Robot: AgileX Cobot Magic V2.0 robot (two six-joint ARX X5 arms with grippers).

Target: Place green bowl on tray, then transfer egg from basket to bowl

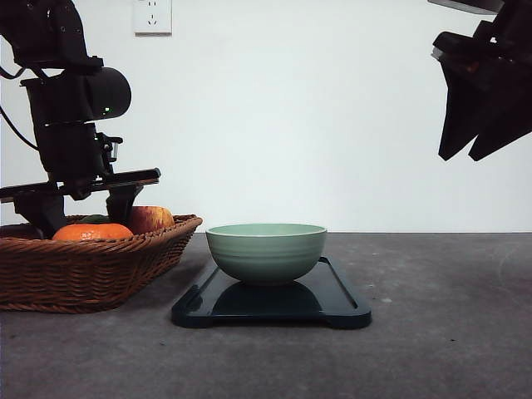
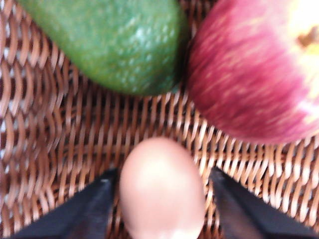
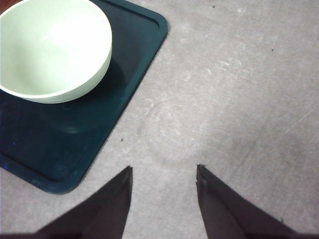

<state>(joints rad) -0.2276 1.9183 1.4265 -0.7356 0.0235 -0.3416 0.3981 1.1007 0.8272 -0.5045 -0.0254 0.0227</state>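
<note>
Bowl: green bowl sits on tray, step 1 done.
Egg: in basket, between your left gripper fingers, long axis toward 12 o'clock.
Left gripper: open, not yet touching.
Right gripper: open, empty, raised at 3 o'clock.

The green bowl was pale sage with faint ridges, the tray glossy black-navy, the basket brown wicker, the egg pale pinkish-tan, and the apple streaked red beside a green avocado.
</note>
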